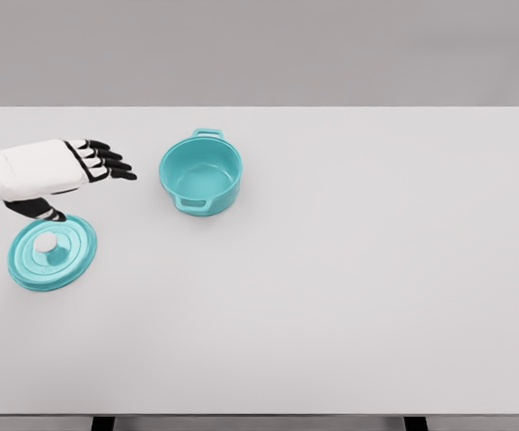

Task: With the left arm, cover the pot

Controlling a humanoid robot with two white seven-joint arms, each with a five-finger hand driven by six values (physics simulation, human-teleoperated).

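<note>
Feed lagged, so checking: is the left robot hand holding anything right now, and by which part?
Nothing is held. The left robot hand is open above the table, beside the lid, whose knob is untouched. The pot is uncovered.

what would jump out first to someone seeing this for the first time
The teal pot stands open, left of the middle of the white table. Its matching lid lies flat near the left edge, knob up. The left hand hangs between them with fingers spread, holding nothing.
</note>
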